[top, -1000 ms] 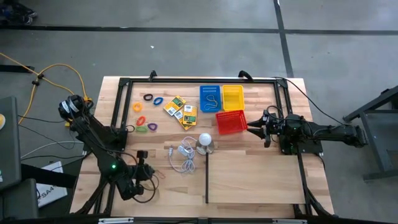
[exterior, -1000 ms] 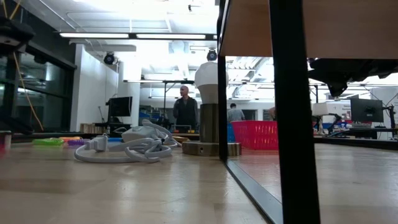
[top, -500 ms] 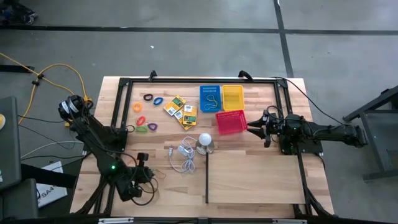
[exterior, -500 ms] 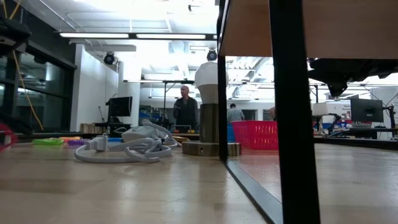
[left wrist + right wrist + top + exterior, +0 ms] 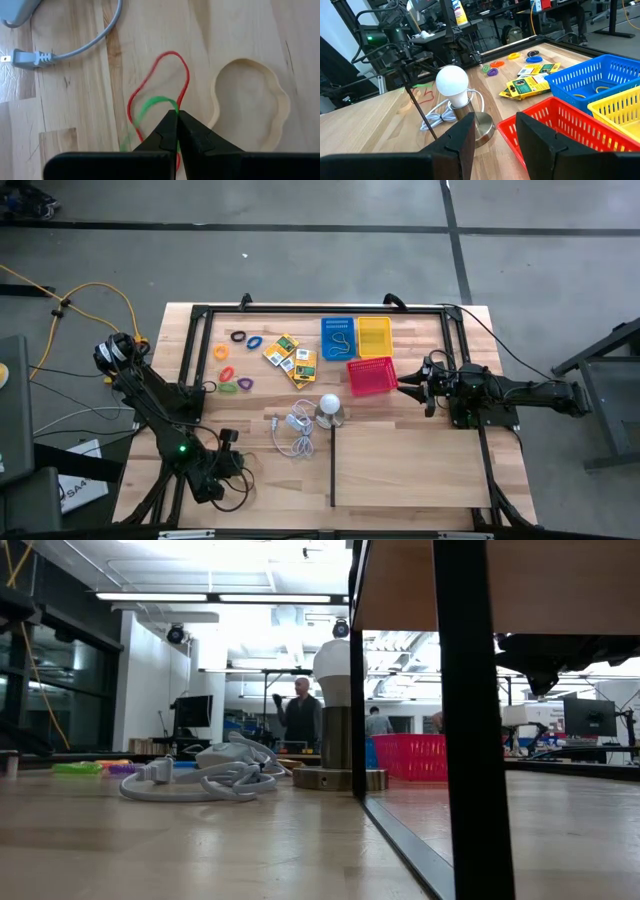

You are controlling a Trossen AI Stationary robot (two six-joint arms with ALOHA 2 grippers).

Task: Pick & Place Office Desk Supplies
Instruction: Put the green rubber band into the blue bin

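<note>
My left gripper (image 5: 177, 116) is shut at the near left of the table (image 5: 232, 452), with a green rubber band (image 5: 145, 112) at its tips. A red rubber band (image 5: 150, 85) lies flat on the wood and runs under the fingers. A tan rubber band (image 5: 247, 67) lies just beside them. Yellow-and-green packets (image 5: 290, 357) and coloured rings (image 5: 235, 365) lie at the far left. My right gripper (image 5: 407, 383) waits open beside the red basket (image 5: 371, 376). My left gripper pinches the green rubber band at one point of its loop (image 5: 169, 103) between its two fingertips. The fingers slant down from above. The rest of the loop trails away from the tips across the red band, slack and blurred; whether it is clear of the wood I cannot tell.
A blue basket (image 5: 337, 337) and a yellow basket (image 5: 374, 335) stand at the far middle, the red one just nearer. A white bulb on a metal base (image 5: 329, 406) and a coiled white cord (image 5: 293, 430) sit mid-table. A raised wooden board (image 5: 410, 465) covers the near right.
My left gripper has stayed in place and turned at the wrist, still shut. The green band at its tips is swinging.
</note>
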